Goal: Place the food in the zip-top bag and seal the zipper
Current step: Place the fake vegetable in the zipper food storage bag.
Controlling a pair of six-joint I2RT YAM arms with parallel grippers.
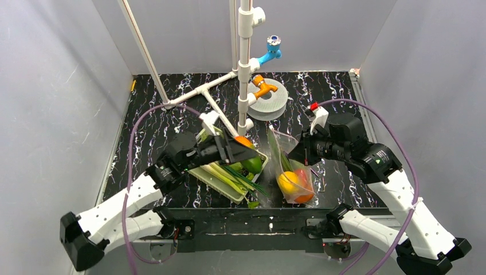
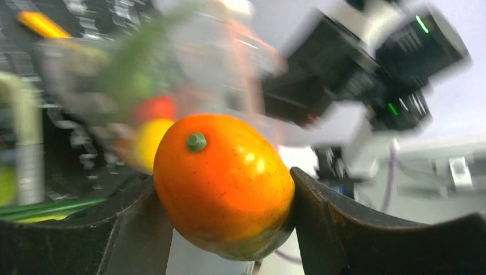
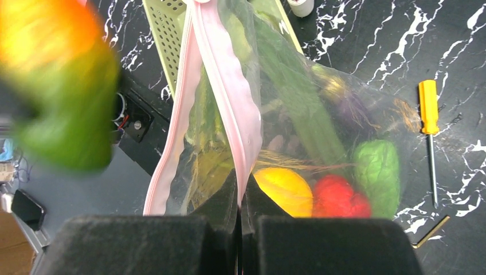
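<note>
**Left wrist view: mango pinched in the jaws, bag held up by the other arm**

The left gripper (image 2: 226,200) is spread about as wide as the fruit, and both dark fingers (image 2: 134,229) press against the sides of a mango (image 2: 223,177), stem nub facing the camera. It's off the table, nothing under it. From the top view it sits above the far end of the basket (image 1: 220,179), just left of the bag (image 1: 293,172).

The right gripper (image 3: 240,200) is clamped all the way closed on the pink zipper (image 3: 223,91), holding that edge upright. The mouth gapes open to the left of the pinch. Through the plastic there's a yellow fruit (image 3: 283,189), a red piece (image 3: 338,197) and a green piece (image 3: 375,172) down at the bottom, all bunched together, plus some long green leafy stuff.

Behind the bag, a screwdriver (image 3: 428,109) lies on the marbled table (image 3: 372,46). The blob at the upper left of the right wrist view is too blurry to call.
</note>
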